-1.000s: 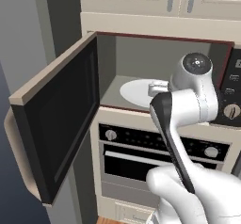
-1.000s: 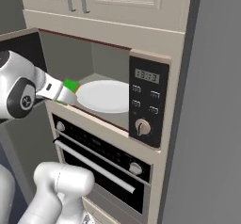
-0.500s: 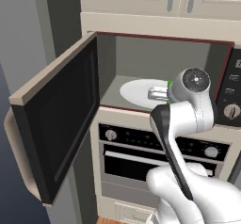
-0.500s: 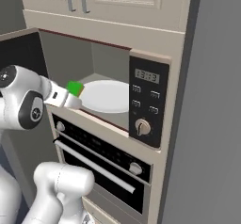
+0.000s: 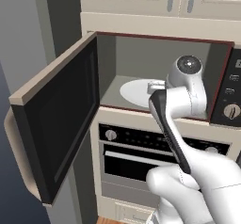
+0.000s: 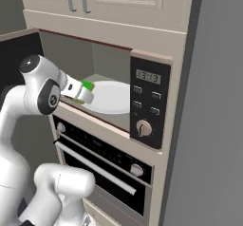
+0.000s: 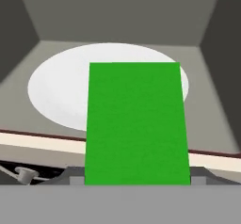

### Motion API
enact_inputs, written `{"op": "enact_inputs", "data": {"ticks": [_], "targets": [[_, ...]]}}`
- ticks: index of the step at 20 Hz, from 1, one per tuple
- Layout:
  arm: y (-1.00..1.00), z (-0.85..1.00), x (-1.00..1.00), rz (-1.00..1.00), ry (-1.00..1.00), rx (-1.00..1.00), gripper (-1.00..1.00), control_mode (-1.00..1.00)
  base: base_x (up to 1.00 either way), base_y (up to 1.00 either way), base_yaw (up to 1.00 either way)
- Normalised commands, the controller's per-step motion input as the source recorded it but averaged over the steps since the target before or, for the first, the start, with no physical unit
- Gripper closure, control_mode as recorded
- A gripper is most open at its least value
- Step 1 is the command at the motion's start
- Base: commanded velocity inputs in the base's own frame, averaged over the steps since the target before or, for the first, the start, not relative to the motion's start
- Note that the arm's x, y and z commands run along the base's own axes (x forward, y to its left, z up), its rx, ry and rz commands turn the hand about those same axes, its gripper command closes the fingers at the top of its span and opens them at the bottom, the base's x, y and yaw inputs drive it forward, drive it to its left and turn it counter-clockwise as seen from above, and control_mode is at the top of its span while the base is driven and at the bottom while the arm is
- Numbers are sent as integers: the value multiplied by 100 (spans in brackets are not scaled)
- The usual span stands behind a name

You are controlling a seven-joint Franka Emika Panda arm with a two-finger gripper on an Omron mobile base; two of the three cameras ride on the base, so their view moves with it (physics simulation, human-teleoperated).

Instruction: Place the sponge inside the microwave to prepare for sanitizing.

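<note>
At center left of the right base view, the gripper (image 6: 87, 93), jaws half-open and clamped on the sponge (image 6: 87, 86), holds it flat at the microwave (image 6: 149, 104) mouth, above the turntable (image 6: 113, 97) edge for placing.

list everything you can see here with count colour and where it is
sponge: one, bright green, held in the gripper at the front of the microwave opening, above the near edge of the turntable
microwave: one, built in, grey cavity, dark control panel on its right side, below the cabinets
microwave door: one, black glass with beige edge, swung open to the left
turntable: one, white, round, on the cavity floor
knob: one, beige, low on the microwave panel
oven: one, black front with silver handle bar, directly under the microwave
cabinets: beige doors, above the microwave
arm: one, white with dark joints, reaching toward the cavity
gripper: one, closed on the sponge
</note>
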Motion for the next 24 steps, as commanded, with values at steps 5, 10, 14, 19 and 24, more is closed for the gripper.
{"op": "enact_inputs", "data": {"ticks": [5,10,14,19,24], "targets": [[-2,-13,36,0,0,0,100,-100,0,0,0],[-7,-15,48,0,2,0,100,-100,0,0,0],[-5,-26,50,0,4,0,100,-100,0,0,0],[-9,-38,38,0,8,0,100,-100,0,0,0],[-15,-30,32,0,9,0,100,-100,0,0,0]]}}
